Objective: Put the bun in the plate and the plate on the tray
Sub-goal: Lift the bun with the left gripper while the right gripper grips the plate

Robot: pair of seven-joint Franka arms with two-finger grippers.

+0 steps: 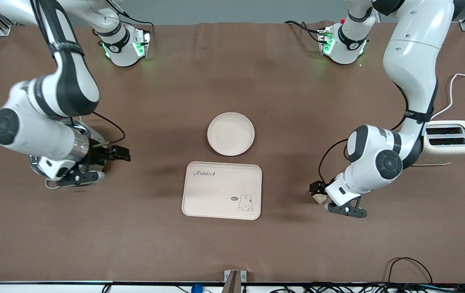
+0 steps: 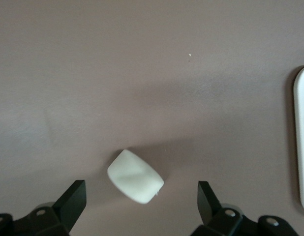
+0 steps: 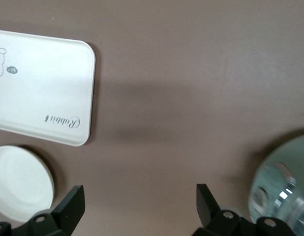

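1. Tray (image 1: 222, 190): one, nearest the front camera at mid-table, bare apart from its "Rabbit" lettering and bunny drawing. Nothing sits on it, so the last step is not done.
2. Bun (image 1: 319, 198): one, on the cloth beside the tray toward the left arm's end of the table, not in the plate. In the left wrist view the bun (image 2: 135, 176) lies on the table between the spread fingers, touching neither.
3. Left gripper (image 1: 317, 193): low over the bun, jaws wide apart, holding nothing. I judge the grasp is about to be made but is not yet made.
4. Right gripper (image 1: 112, 154): toward the right arm's end of the table, over the cloth just beside a shiny metal object (image 1: 78, 131) that its arm mostly hides. Its fingers are spread and empty; this arm is moving.
5. Plate (image 1: 231, 134): one, empty, just farther from the camera than the tray, close to it but apart.
6. Toaster (image 1: 452, 140): one, by the left arm's end, apart from the task.
7. Left to do, by my reading: everything. Grip the bun, put it in the plate, then put the plate on the tray.
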